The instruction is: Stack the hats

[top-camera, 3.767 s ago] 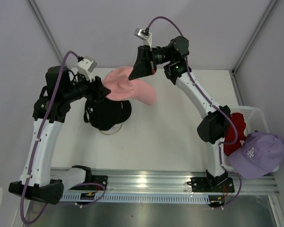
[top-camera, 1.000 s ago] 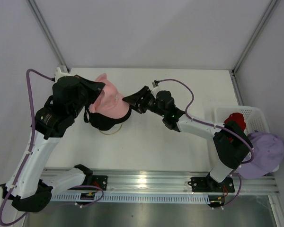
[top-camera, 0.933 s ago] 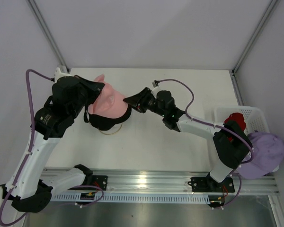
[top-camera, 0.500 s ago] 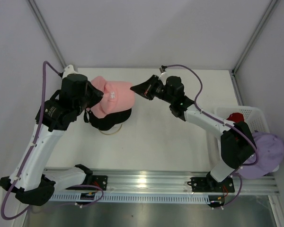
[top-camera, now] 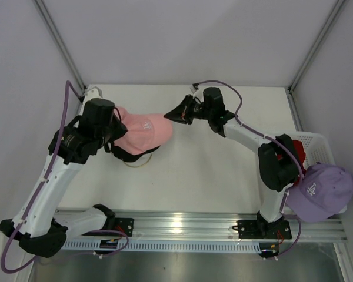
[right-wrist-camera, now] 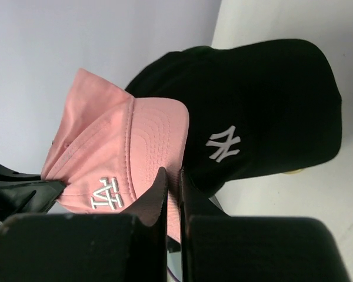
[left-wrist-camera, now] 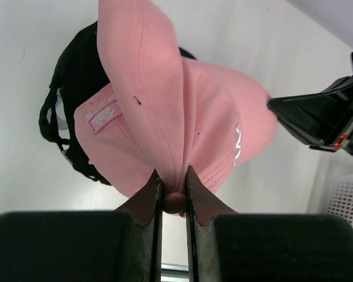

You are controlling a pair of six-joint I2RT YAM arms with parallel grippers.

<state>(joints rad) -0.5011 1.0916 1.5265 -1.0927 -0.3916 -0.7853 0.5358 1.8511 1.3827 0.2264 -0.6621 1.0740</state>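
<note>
Tabletop (top-camera: 223,170) first: plain white, boxed in by pale grey walls (top-camera: 182,41) with metal posts (top-camera: 58,44) running up from the back corners. A silver rail (top-camera: 188,226) runs along the near edge, where both arms are bolted. Your left arm (top-camera: 47,182) leans over the left half of the table, and its wrist hides the back of the stack from above. Your right arm (top-camera: 247,134) reaches across from the right, and its elbow sits in front of the white mesh basket (top-camera: 319,141) at the right edge. That blocks most of the red cap (top-camera: 295,154) lying inside. The lavender cap (top-camera: 320,191) with the white logo is perched on the basket's near end. Over on the left, the black cap (right-wrist-camera: 265,106) with the white logo sits low, and the pink cap (top-camera: 146,130) is draped over the top of it, brim pointing right. Your left gripper (left-wrist-camera: 173,174) has its fingers pinched tight on a fold of the pink cap's crown. Your right gripper (top-camera: 169,115) has its fingers pressed together, with the tips right at the pink cap's edge. You can't tell from these views whether they actually touch it.
</note>
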